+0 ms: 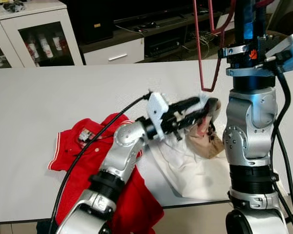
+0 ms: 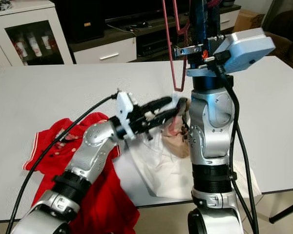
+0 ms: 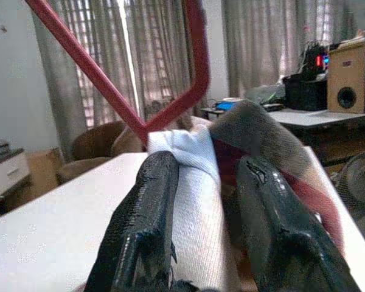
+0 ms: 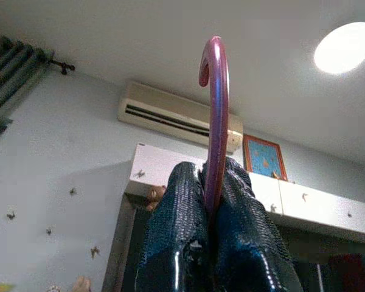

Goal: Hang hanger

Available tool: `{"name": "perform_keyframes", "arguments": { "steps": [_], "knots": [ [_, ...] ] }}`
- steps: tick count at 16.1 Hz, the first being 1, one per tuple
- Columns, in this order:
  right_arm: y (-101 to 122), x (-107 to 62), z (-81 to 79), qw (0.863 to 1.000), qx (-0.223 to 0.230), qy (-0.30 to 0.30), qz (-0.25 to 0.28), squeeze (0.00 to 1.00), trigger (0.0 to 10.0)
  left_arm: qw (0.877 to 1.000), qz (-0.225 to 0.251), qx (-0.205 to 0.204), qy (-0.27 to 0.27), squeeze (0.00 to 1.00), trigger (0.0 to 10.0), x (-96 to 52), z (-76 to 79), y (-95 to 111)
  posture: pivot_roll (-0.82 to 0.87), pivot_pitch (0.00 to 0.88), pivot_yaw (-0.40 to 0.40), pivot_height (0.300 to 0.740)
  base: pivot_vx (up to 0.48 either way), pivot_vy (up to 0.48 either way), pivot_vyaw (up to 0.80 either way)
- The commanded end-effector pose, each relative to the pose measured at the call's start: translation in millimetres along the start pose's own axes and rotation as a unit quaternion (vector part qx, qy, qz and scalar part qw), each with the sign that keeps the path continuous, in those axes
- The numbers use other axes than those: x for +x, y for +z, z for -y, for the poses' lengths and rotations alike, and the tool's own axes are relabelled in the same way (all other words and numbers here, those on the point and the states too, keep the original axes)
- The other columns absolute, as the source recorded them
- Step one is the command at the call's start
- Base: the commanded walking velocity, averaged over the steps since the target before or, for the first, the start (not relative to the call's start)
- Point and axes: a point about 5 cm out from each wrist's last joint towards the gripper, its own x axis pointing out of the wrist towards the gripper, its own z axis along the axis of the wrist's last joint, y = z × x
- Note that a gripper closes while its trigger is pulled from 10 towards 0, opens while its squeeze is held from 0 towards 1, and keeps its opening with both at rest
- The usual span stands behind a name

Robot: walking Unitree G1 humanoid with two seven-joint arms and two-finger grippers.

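Hanger (image 1: 202,46) is up in the air over the far side of the white table (image 1: 63,92), red plastic, hanging upright with its hook pointing at the ceiling. Right gripper (image 4: 212,201) has its two black fingers squeezed tight around the neck just under the hook, so the hook pokes straight up out of the jaws. Bottom corner of the hanger dips down to the white shirt (image 1: 195,170), which sits on the table's near edge. Left gripper (image 3: 198,182) is reaching in right under that corner, jaws closed partway on a bunched fold of the white shirt, with the hanger's corner touching the cloth right at the fingertips. Red shirt (image 1: 88,146) lies crumpled on the table next to the white one, under the left arm.
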Motion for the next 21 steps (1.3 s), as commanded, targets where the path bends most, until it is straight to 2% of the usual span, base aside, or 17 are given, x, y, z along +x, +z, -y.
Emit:
{"name": "perform_keyframes", "arguments": {
  "steps": [1,7,8,9,12,16,18,21],
  "knots": [
    [5.3,3.4,-2.6,1.000,0.003,0.008,0.012,0.00,0.0,1.000,-0.011,0.009,0.011,0.00,10.0,3.2,-1.9,0.6,0.01,0.018,0.037,0.740,0.000,0.000,0.00],
    [5.7,4.9,-1.0,1.000,-0.004,0.000,0.012,0.00,0.0,0.998,-0.036,0.042,0.016,0.00,10.0,10.3,7.4,-2.2,0.01,0.017,0.037,0.740,0.000,0.000,0.00],
    [5.5,5.3,0.3,1.000,-0.008,-0.005,0.011,0.00,0.0,0.998,-0.039,0.052,0.011,0.00,9.3,11.1,9.5,-2.7,0.02,0.017,0.038,0.740,0.000,0.000,0.00],
    [5.0,5.4,1.8,1.000,-0.014,-0.011,0.010,0.00,0.0,0.997,-0.039,0.060,0.006,0.00,0.0,11.0,11.7,-2.7,0.02,0.017,0.039,0.740,0.000,0.000,0.00],
    [4.4,5.0,4.4,1.000,-0.020,-0.022,0.009,0.00,0.0,0.997,-0.030,0.077,-0.005,0.00,0.0,11.3,15.0,0.0,0.02,0.015,0.040,0.740,0.000,0.000,0.00],
    [3.7,4.8,13.4,0.998,-0.025,-0.056,0.005,0.00,0.0,0.992,0.003,0.112,0.053,0.00,0.0,14.3,5.1,11.6,0.02,0.012,0.039,0.740,0.000,0.000,0.00],
    [0.8,3.5,23.2,0.996,-0.020,-0.090,-0.003,0.00,0.0,0.989,0.029,0.118,0.084,0.00,0.0,14.6,-1.3,19.8,0.02,0.010,0.037,0.740,0.000,0.000,0.00],
    [-3.6,-0.4,39.5,0.988,-0.039,-0.147,-0.016,0.00,0.0,0.986,0.058,0.119,0.098,0.00,0.0,14.4,-3.2,26.8,0.02,0.009,0.034,0.740,0.000,0.000,0.00]
  ]
}}
